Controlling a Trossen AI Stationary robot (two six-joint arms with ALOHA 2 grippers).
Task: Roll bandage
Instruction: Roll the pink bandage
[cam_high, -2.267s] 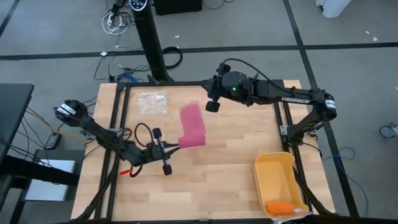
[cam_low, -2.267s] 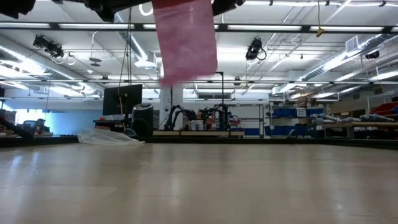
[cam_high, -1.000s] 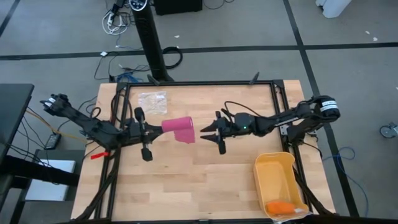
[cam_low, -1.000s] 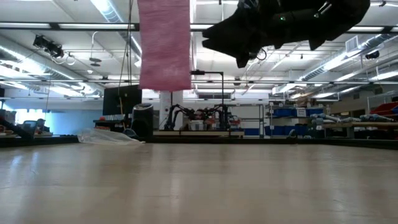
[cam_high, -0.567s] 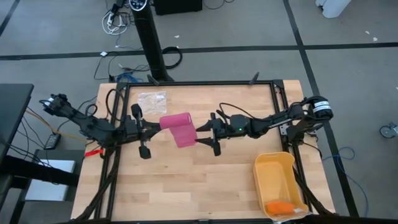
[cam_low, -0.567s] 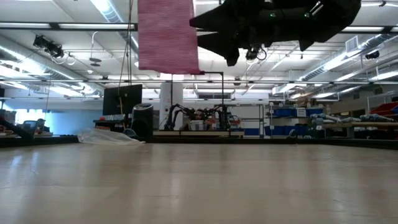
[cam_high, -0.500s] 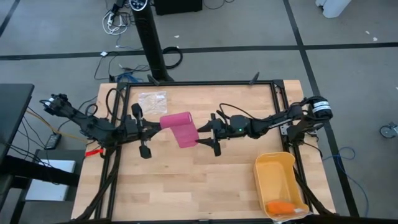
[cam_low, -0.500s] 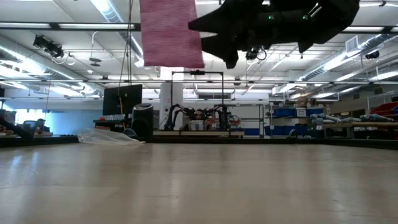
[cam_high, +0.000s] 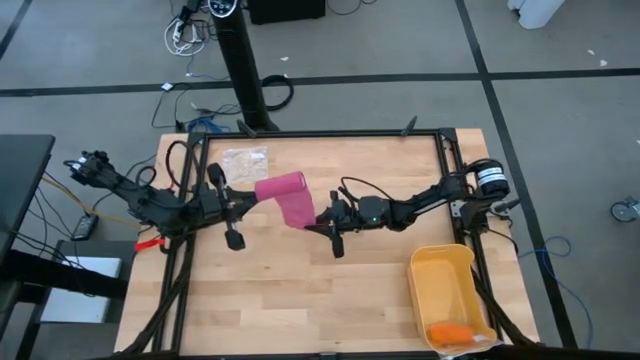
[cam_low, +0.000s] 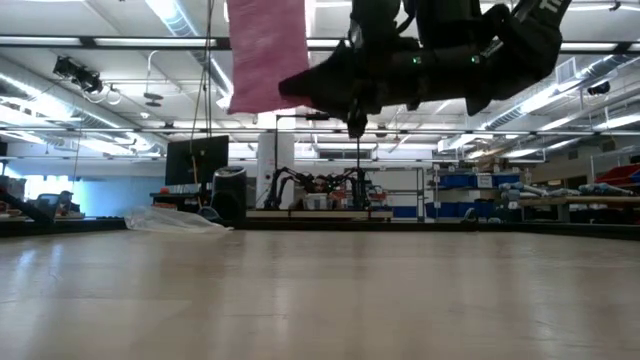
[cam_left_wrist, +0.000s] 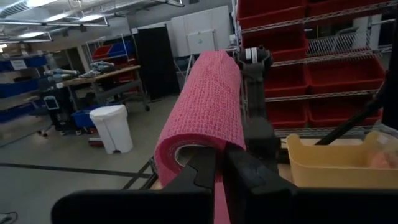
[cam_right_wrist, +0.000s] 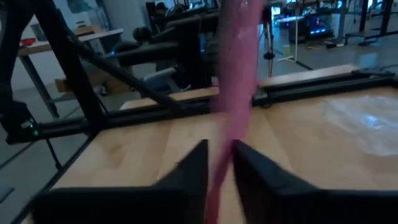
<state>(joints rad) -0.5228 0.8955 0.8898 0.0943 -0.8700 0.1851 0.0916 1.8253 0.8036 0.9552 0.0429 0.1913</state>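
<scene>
The pink bandage (cam_high: 285, 190) is partly wound into a roll (cam_left_wrist: 208, 106) held high above the table. Its loose strip (cam_right_wrist: 237, 68) hangs from the roll down toward the table's right. My left gripper (cam_high: 246, 199) reaches in from the table's left and is shut on the roll's near end. My right gripper (cam_high: 313, 223) comes in level from the right and is closing on the strip near its lower end. In the low view the strip (cam_low: 265, 50) hangs well clear of the table beside my right gripper (cam_low: 292, 92). My left gripper pinches the roll's wall at its near open end (cam_left_wrist: 217, 149) between the two fingers. They come level from the table's left, along the roll's length. The roll is lifted clear and lies about level, pointing away from the fingers. My right gripper is closing on the loose strip near its lower end (cam_right_wrist: 222, 155), one finger on each flat face. The fingers come level from the table's right. The strip runs up from them to the roll, clear of the table.
A clear crinkled plastic bag (cam_high: 245, 165) lies at the table's far left. A yellow bin (cam_high: 440, 275) with a small orange object (cam_high: 450, 332) stands at the near right corner. A black frame (cam_high: 320, 135) runs around the tabletop.
My right gripper has moved toward the table's near side and down to the hanging strip, and is closing on it near its lower end. The strip, which hung free below the roll, now slants from the roll to the right gripper.
</scene>
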